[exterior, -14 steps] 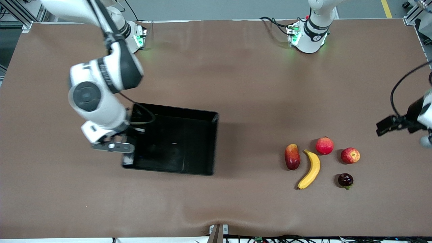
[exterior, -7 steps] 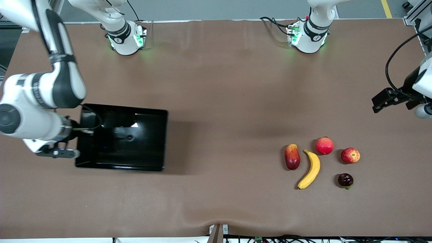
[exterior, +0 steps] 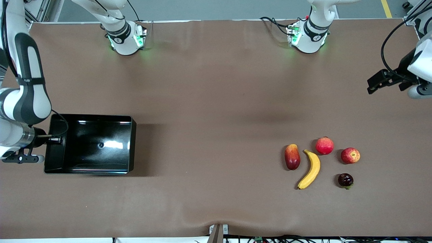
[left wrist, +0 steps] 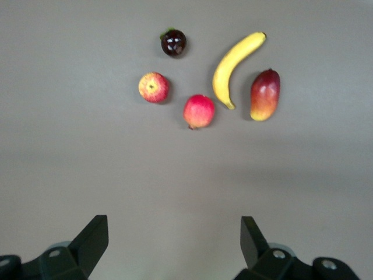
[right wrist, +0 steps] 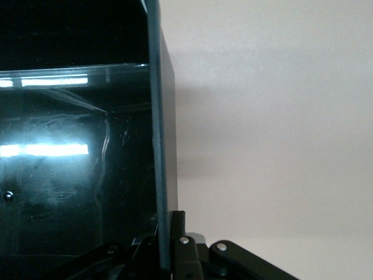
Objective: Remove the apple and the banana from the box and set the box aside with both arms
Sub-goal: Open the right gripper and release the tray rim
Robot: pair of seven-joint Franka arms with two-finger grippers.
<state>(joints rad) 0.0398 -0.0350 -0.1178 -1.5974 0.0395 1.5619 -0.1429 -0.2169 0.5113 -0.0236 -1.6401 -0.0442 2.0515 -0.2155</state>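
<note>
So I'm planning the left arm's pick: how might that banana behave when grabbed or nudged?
The banana lies flat on its curved side, so it should pivot rather than roll if nudged. Its smooth skin might slip in a narrow grip. The mango-like fruit sits close beside it, so a push could bump that. The left pincer hangs open above the table.

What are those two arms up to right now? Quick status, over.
Right gripper shut on the black tray wall, at its own end of the table. Left gripper open, over bare table. Banana and apple untouched. Nothing blocking.
</note>
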